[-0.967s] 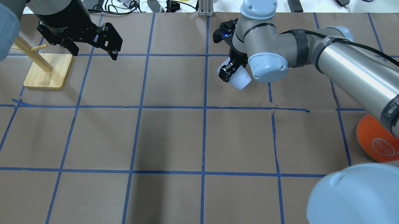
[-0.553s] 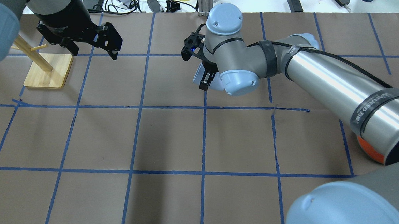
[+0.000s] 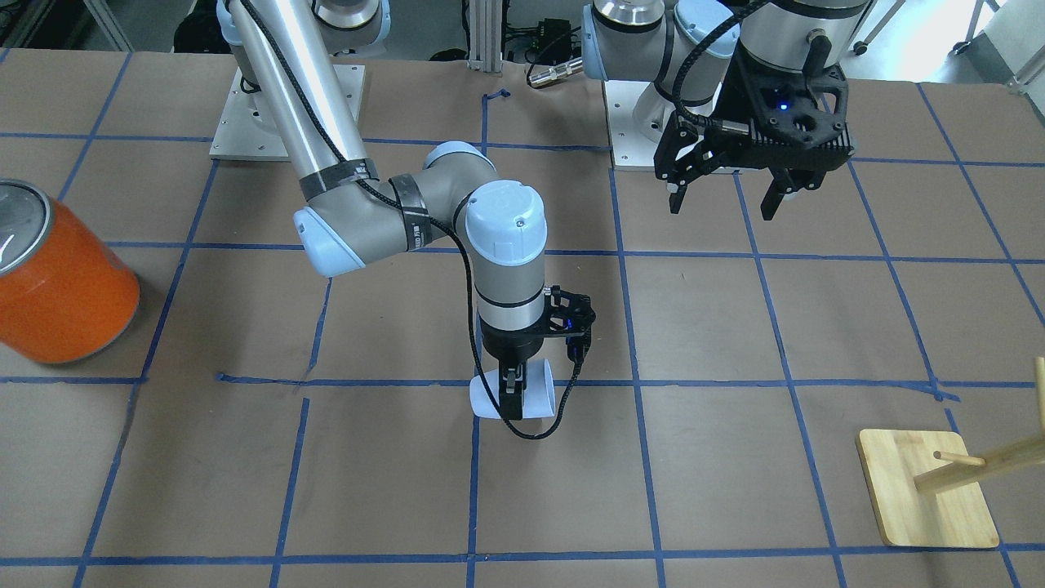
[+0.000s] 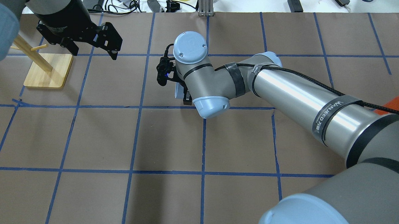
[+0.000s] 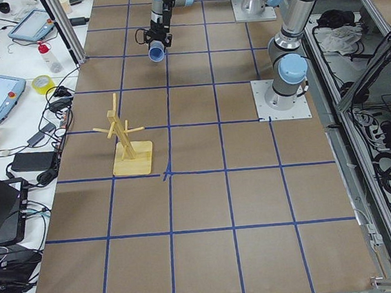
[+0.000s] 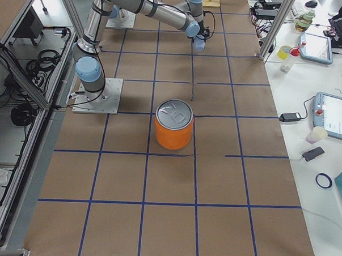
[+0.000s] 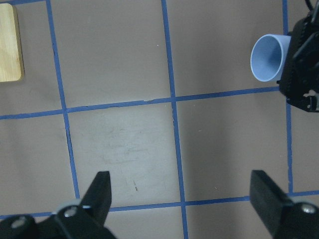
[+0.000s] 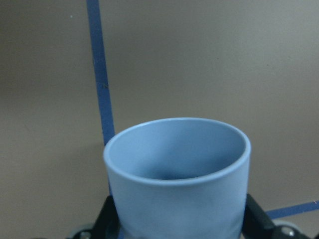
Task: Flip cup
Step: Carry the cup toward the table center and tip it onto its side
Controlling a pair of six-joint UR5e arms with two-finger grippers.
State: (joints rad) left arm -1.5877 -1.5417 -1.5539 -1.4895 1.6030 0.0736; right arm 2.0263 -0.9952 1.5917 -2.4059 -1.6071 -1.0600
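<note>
A: Where's the cup?
B: In the right gripper, clamped across its body. It lies on its side, axis level. The right wrist view looks straight into the open mouth.
A: Which way does the rim point?
B: Toward the robot's left. The left wrist view shows the opening facing that side.
A: Position on the worktop?
B: Mid-width, on the half away from the bases, right by a blue tape crossing. It's low over the paper; can't tell if it touches.
A: Left gripper?
B: Spread wide, nothing between the fingers, pointing down above the worktop near its base. Well apart from the cup.
A: Anything else?
B: Orange can upright, far out on the robot's right. Wooden rack on its left. Neither is near the cup.
</note>
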